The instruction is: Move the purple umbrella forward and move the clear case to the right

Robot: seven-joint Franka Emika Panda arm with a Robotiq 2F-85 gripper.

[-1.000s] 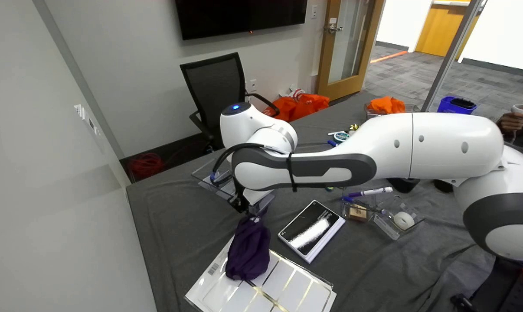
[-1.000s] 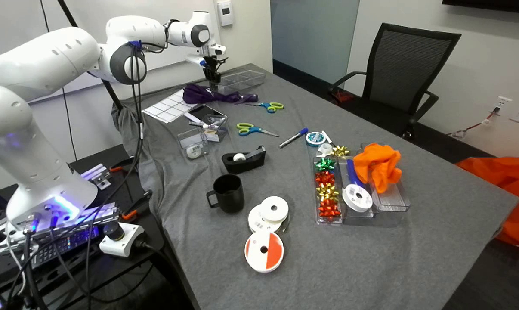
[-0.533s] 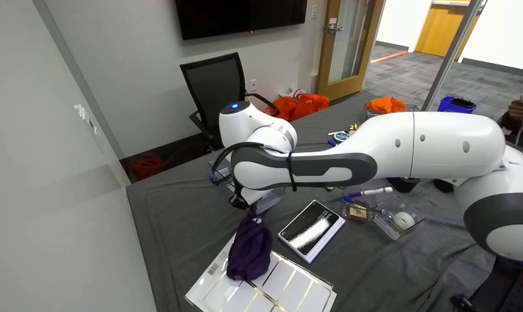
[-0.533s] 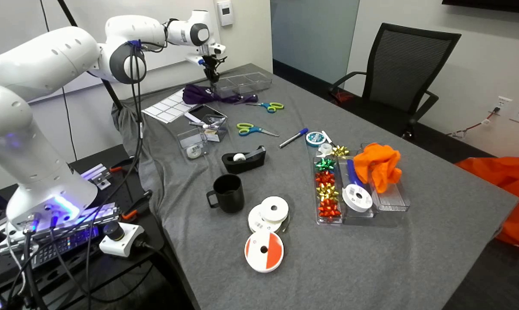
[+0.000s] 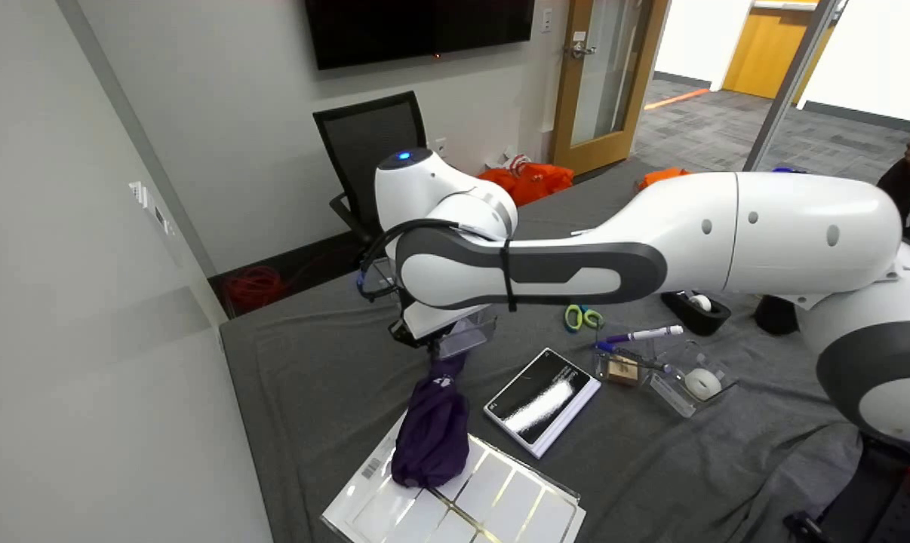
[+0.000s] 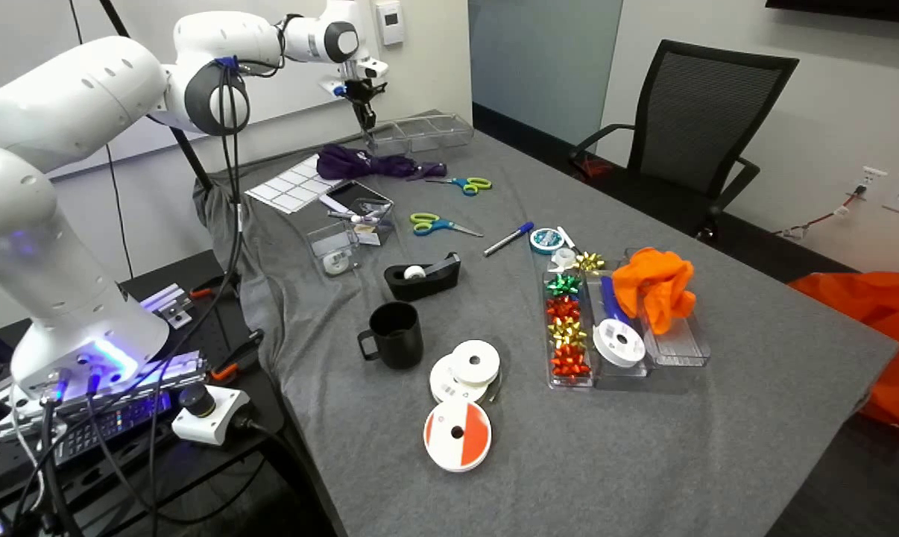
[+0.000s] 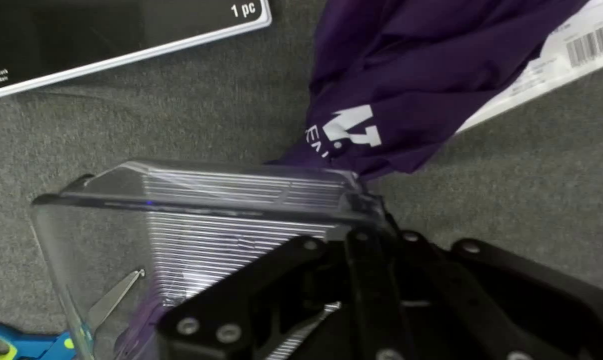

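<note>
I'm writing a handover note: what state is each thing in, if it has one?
gripper: shut on the clear case
clear case: gripped at one end
umbrella: folded, lying down
blue pen: capped
scissors by the umbrella: look shut
other scissors: look shut
tape dispenser: roll in place
mug: upright
screen: dark
base light: lit

In the wrist view, "1 pc" is standing on the black slab (image 7: pixel 116 37), tiny words at its other end blurring. The purple umbrella (image 7: pixel 406 65) is showing a large white letter (image 7: pixel 349 118), too creased to name, with "EA" running alongside. A barcode (image 7: pixel 592 44) is marking the white sheet (image 7: pixel 546 72), its fine print blurring.
</note>
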